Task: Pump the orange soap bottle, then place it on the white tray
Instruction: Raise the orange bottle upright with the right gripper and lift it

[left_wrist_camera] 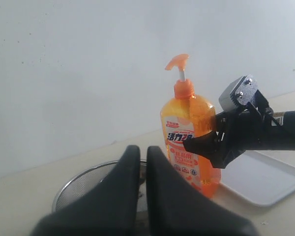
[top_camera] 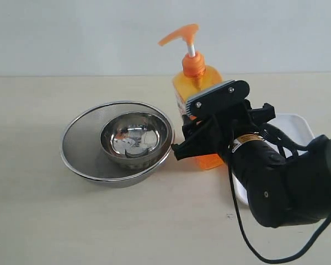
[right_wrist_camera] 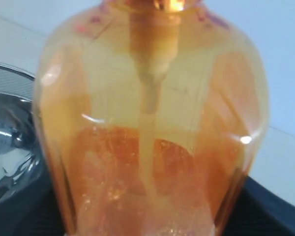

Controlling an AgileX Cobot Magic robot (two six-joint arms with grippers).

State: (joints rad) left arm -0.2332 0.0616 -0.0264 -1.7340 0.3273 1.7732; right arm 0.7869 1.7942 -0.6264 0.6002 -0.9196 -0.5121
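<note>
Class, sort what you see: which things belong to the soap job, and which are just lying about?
In the job: orange soap bottle, white tray, right gripper around the bottle.
Lying about: small steel bowl, mesh bowl it sits in.

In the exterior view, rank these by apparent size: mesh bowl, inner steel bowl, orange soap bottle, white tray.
1. mesh bowl
2. orange soap bottle
3. inner steel bowl
Unranked: white tray, mostly hidden behind the right arm.
</note>
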